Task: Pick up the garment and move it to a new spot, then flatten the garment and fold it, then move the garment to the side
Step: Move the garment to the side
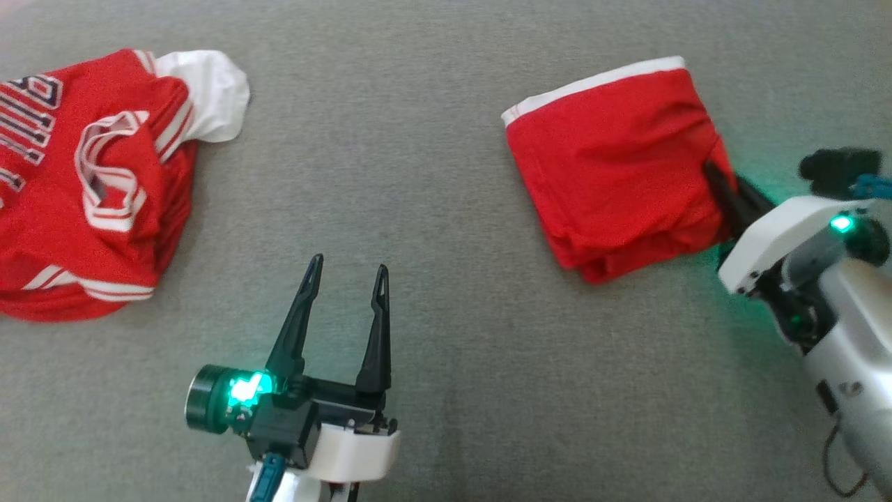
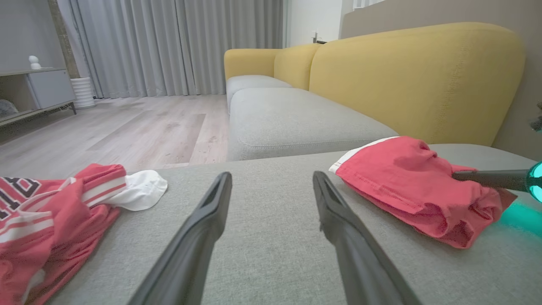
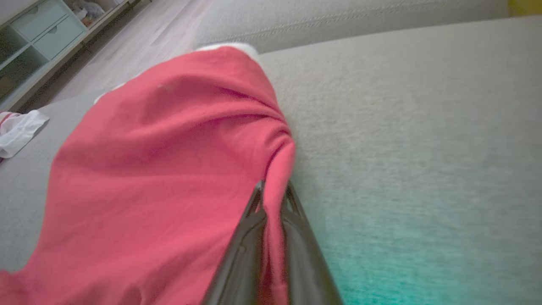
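Note:
The folded red garment (image 1: 613, 160) with a white band along its far edge lies on the grey sofa cushion at the right; it also shows in the left wrist view (image 2: 415, 186) and fills the left of the right wrist view (image 3: 161, 169). My right gripper (image 1: 718, 183) is shut on the garment's right edge, with red cloth pinched between its two fingers (image 3: 273, 199). My left gripper (image 1: 348, 275) stands open near the front middle of the cushion, nothing between its fingers (image 2: 271, 186).
A second red jersey (image 1: 83, 181) with white stripes, lettering and a white sleeve lies crumpled at the left. The grey cushion (image 1: 432, 174) spreads between them. Yellow sofa backs (image 2: 415, 80) stand behind, and wood floor (image 2: 106, 131) lies beyond the seat edge.

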